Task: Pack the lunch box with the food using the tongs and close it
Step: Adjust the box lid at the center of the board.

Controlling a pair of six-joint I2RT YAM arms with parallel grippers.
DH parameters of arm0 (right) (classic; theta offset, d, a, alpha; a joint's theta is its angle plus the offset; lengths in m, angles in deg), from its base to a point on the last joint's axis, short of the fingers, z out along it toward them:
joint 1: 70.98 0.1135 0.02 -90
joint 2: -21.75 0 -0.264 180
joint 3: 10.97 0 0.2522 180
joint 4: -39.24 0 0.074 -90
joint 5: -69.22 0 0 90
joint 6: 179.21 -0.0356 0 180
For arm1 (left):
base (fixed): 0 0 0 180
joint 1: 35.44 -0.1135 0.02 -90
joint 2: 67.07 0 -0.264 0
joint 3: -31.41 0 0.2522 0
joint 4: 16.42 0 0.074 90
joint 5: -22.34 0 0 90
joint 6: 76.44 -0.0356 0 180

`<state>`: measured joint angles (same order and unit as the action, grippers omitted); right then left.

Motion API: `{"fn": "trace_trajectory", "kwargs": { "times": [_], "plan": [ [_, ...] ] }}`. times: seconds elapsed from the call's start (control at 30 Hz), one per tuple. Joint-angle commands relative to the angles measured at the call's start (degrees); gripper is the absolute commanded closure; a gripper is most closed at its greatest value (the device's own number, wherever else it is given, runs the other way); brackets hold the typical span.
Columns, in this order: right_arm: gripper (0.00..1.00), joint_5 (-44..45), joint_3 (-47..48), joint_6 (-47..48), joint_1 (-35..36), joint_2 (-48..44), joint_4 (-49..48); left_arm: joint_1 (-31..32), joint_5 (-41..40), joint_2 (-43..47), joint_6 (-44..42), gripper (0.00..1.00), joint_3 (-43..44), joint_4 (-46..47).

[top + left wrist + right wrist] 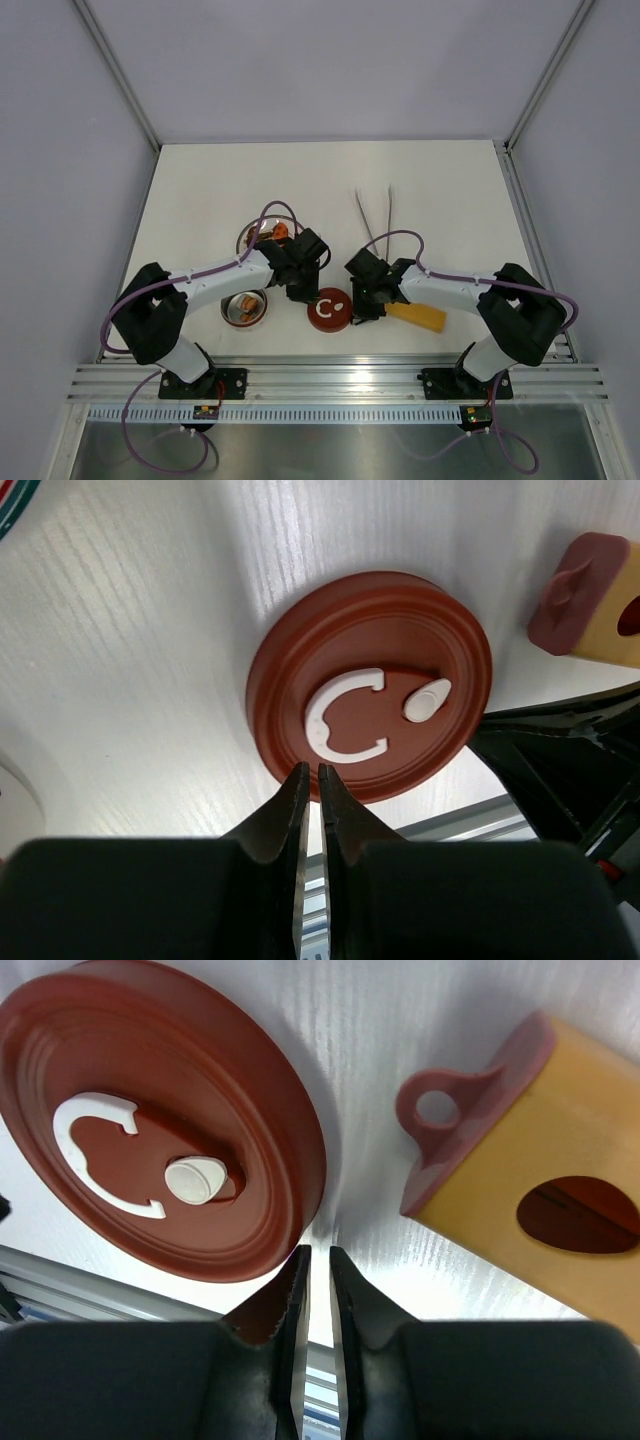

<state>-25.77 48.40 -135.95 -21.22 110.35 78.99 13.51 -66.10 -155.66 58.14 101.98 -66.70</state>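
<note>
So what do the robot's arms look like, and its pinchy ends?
Two matching arms. The left arm and right arm each have a white middle tube between chunky black joint blocks. A thin purple cable loops along each one. The left tool and right tool are black, each with two slim pointed fingers with tiny saw-like ridges inside.

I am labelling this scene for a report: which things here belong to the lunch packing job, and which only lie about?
For the job: lunch box, lid, food, tongs, plate holding food.
Lying about: yellow bar.
</note>
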Motion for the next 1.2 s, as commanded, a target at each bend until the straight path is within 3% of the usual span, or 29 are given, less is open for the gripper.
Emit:
{"fn": "trace_trajectory", "kwargs": {
  "times": [0.0, 0.3, 0.53, 0.6, 1.17],
  "plan": [
    [0.80, 1.6, 2.8, 0.6, 0.7, 0.3, -0.6, -0.2, 2.4, -0.5, -0.8, 0.90, 0.3, 2.1],
    [0.80, 7.7, 2.0, -1.2, 0.7, -6.5, 0.9, -0.4, 2.7, -0.4, -0.2, 0.78, 0.2, 2.4],
    [0.56, 8.8, 5.5, -0.4, 0.7, -3.1, 1.3, -0.5, 2.9, -0.6, 0.3, 0.63, 0.0, 2.7],
    [0.55, 8.4, 6.2, -0.2, 0.6, -1.3, 0.2, -0.5, 3.3, -0.7, 0.4, 0.62, -0.1, 2.9],
    [0.68, 8.3, 4.8, -1.1, 0.4, 3.7, -4.6, -0.4, 6.3, -3.2, 0.9, 0.55, -2.0, 6.0]
  ]
}}
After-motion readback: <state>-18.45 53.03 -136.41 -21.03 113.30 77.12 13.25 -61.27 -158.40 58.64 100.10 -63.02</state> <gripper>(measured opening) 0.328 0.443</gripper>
